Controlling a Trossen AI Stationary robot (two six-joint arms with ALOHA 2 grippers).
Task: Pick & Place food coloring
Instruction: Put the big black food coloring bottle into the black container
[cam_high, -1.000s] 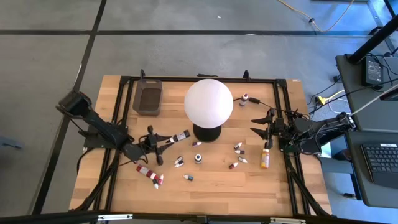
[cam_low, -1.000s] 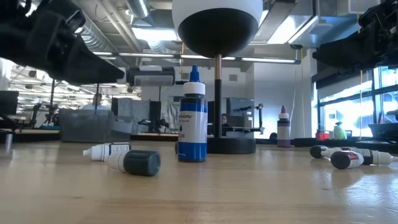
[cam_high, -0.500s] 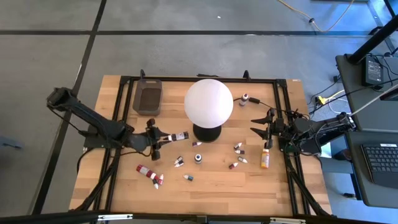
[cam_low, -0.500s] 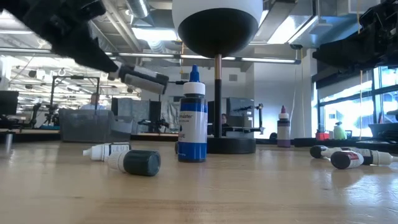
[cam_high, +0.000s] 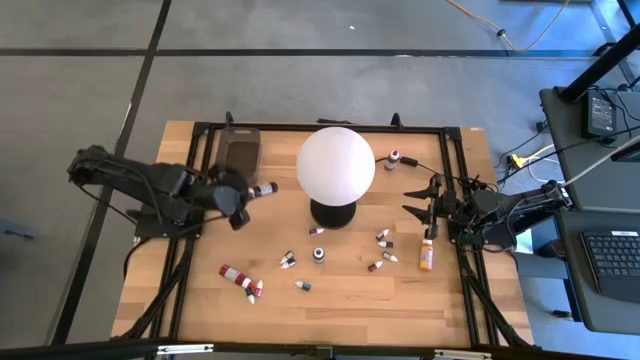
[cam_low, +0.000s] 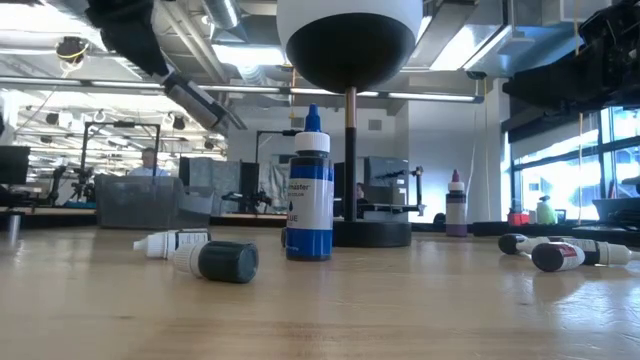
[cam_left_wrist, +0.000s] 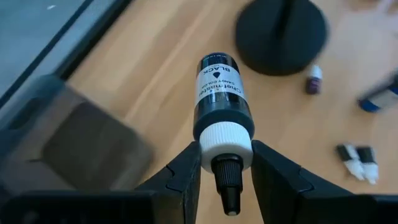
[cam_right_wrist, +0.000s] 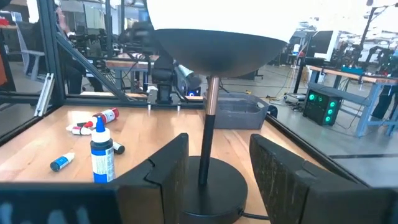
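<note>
Ideally, the left gripper (cam_left_wrist: 226, 163), pinching the black bottle (cam_left_wrist: 221, 93) at its white cap, needed carrying toward eleven o'clock, level over the tray (cam_high: 240, 146).

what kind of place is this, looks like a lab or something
Probably a robotics lab or open workshop. Beyond the wooden table, the low view shows exposed ceiling ducts and rows of workbenches with equipment. The right wrist view shows metal-framed benches and electronics with green lights.

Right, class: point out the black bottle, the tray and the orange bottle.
black bottle (cam_left_wrist: 221, 93), left wrist view, on its label
tray (cam_high: 240, 155), high view, on its floor
orange bottle (cam_high: 426, 255), high view, on its body
</note>
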